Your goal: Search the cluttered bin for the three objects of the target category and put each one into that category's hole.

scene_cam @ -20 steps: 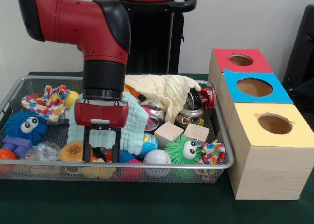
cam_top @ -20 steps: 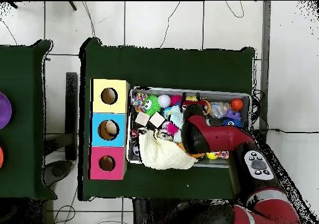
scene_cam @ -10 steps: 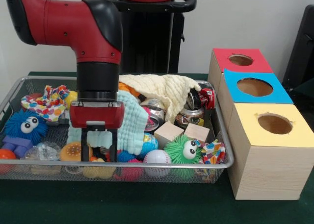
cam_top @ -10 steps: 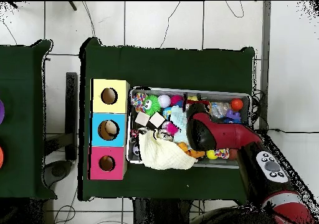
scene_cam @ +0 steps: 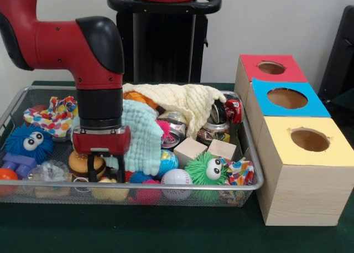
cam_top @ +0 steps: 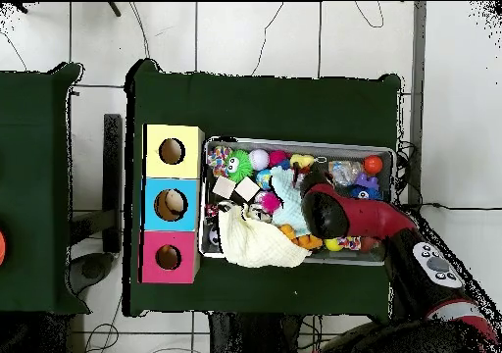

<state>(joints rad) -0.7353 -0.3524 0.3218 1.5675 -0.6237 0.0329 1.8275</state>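
Observation:
The wire mesh bin (scene_cam: 252, 156) is full of mixed toys; it also shows in the overhead view (cam_top: 294, 141). A patch of orange plush fur (scene_cam: 138, 97) pokes out from under a cream cloth (scene_cam: 188, 101) behind my arm, and orange fur (cam_top: 300, 239) shows by the bin's near rim in the overhead view. No other plush animal is visible. My gripper (scene_cam: 104, 174) is open, low in the bin's front left part, beside a toy burger (scene_cam: 84, 162). The red box's hole (scene_cam: 271, 67) is at the far right, also seen from overhead (cam_top: 168, 258).
A mint cloth (scene_cam: 142, 138) hangs right of my gripper. A blue fuzzy ball (scene_cam: 27, 142), a green fuzzy ball (scene_cam: 207, 170), a baseball (scene_cam: 177, 177), wooden blocks (scene_cam: 189, 149) and cans (scene_cam: 213, 132) fill the bin. The blue box (scene_cam: 287, 98) and the yellow box (scene_cam: 310, 139) stand beside the red one.
My arm has moved left in the front view and lower into the bin. The gripper now sits beside the toy burger, which stands up more. The jaws stayed open.

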